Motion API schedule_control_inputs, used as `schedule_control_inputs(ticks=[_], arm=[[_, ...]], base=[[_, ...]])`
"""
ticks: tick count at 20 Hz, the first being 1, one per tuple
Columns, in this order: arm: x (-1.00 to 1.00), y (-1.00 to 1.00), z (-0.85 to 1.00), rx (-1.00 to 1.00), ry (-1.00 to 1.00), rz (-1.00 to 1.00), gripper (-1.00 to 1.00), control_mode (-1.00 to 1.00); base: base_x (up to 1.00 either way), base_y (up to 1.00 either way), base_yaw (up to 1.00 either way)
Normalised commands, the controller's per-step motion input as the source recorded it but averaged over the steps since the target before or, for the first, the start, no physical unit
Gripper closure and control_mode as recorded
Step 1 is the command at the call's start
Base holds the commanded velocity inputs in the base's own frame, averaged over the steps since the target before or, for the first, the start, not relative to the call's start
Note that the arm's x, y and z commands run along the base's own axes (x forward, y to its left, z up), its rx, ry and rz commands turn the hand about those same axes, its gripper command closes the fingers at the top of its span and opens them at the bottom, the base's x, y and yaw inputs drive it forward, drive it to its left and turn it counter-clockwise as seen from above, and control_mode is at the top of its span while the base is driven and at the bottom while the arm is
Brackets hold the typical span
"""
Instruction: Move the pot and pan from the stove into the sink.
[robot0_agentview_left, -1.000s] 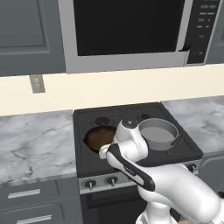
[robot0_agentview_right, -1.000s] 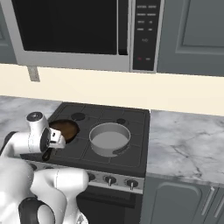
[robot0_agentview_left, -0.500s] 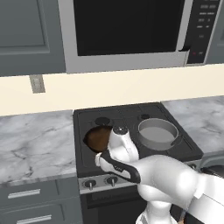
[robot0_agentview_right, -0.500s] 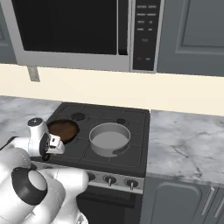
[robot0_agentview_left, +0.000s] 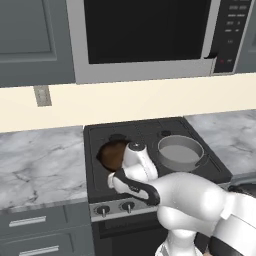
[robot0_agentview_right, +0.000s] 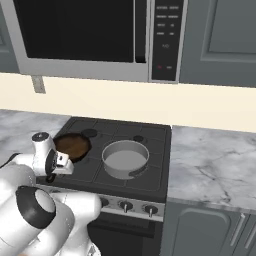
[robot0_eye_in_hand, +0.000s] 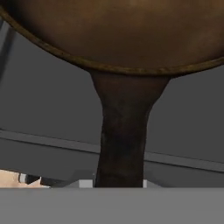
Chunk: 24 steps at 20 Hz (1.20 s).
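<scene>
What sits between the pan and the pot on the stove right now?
Nothing stands between them: the pan and the pot are apart, with bare black grate of the stove in the gap, seen in the right base view.

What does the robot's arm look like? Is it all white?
Mostly. The arm is made of smooth, rounded white shells with dark bands at its joints, one a black cap. Its wrist is white with small dark parts.

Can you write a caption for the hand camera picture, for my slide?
Close-up of the brown pan with its dark handle running down toward the camera, over the black stove.
</scene>
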Motion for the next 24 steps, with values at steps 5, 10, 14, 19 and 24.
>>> schedule_control_inputs(ticks=[5, 10, 14, 19, 24], arm=[[0.00, -0.01, 0.98, 0.04, 0.00, -0.06, 1.00, -1.00], [-0.21, -0.10, 0.95, 0.01, 0.06, -0.03, 1.00, -1.00], [-0.63, -0.23, 0.75, 0.00, 0.07, -0.01, 1.00, -1.00], [-0.86, -0.30, 0.64, 0.00, 0.05, 0.00, 1.00, -1.00], [-0.98, -0.31, 0.51, 0.00, 0.01, 0.00, 1.00, -1.00]], base=[[0.00, 0.00, 0.00], [0.00, 0.00, 0.00], [0.00, 0.00, 0.00], [0.00, 0.00, 0.00], [0.00, 0.00, 0.00]])
